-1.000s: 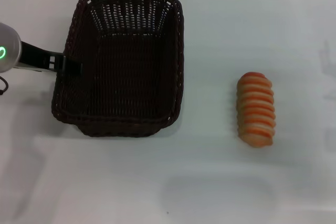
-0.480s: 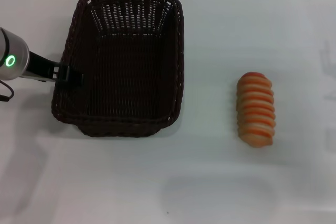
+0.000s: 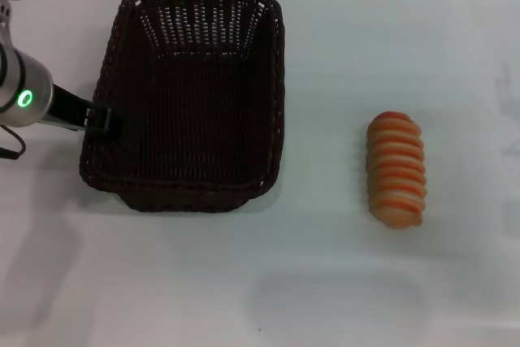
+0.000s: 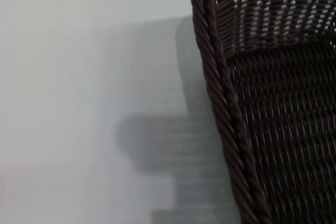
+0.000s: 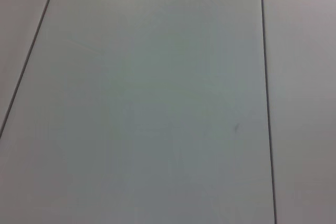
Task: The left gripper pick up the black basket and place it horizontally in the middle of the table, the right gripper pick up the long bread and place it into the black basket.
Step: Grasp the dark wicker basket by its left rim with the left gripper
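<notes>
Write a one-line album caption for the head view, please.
Left end effector at the black basket's left rim; long bread lies apart on the white table.

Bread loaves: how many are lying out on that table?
1. The long bread lies alone on the table, to the right of the black basket. Nothing shows inside the basket.

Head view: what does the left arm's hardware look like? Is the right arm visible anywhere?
The left arm is a silver-grey cylinder with a green glowing ring light and a thin dark cable looping beneath it. It ends in the left gripper, slim and black, at the rim of the black basket. The right arm and right gripper appear in no view; the right wrist view shows only the white panelled wall.
</notes>
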`<state>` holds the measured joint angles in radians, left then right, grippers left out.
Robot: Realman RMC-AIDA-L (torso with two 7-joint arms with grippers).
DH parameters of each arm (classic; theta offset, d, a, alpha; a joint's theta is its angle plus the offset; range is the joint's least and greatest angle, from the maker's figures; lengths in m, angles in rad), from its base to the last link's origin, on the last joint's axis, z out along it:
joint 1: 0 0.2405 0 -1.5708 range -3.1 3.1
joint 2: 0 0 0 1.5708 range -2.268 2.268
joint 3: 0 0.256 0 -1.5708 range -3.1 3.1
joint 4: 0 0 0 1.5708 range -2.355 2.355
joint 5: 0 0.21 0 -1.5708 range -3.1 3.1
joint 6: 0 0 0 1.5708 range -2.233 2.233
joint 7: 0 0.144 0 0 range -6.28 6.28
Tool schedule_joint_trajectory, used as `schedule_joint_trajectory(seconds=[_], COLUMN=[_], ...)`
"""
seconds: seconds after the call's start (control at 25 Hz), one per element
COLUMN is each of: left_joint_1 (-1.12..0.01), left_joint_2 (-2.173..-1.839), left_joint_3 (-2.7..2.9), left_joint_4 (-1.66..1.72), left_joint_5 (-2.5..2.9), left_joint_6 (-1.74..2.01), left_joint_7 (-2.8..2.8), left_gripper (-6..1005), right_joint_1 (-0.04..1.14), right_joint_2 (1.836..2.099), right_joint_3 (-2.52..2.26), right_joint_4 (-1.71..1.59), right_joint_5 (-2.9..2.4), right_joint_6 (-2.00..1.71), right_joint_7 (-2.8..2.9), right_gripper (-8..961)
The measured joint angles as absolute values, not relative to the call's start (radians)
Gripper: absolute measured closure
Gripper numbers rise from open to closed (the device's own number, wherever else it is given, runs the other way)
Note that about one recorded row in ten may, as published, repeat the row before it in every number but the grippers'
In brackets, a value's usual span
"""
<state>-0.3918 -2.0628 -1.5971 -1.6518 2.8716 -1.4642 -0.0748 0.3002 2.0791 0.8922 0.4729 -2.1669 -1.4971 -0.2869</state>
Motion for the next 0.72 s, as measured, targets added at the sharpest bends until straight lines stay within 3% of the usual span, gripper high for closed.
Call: schedule_joint_trajectory(seconds=[0.08,0.4,0.56,0.72], left_joint_1=[-0.395,-0.397,-0.396,-0.393], left_joint_2=[-2.063,-2.063,-2.063,-2.063], left_joint_3=[-1.59,-1.585,-1.577,-1.574], left_joint_4=[-1.647,-1.645,-1.651,-1.663], left_joint_5=[2.874,2.875,2.876,2.877], left_joint_6=[-1.467,-1.47,-1.471,-1.47], left_joint_7=[-0.071,-0.063,-0.058,-0.047], left_gripper=[361,587,758,761], right_joint_1=[0.297,0.293,0.292,0.291], right_joint_2=[2.08,2.08,2.08,2.08], right_joint_3=[0.888,0.886,0.883,0.883], right_joint_4=[0.473,0.472,0.472,0.472], right_joint_5=[-2.167,-2.168,-2.167,-2.166], right_joint_6=[-1.507,-1.512,-1.517,-1.517], right_joint_7=[-0.287,-0.287,-0.287,-0.285], right_gripper=[279,279,279,279])
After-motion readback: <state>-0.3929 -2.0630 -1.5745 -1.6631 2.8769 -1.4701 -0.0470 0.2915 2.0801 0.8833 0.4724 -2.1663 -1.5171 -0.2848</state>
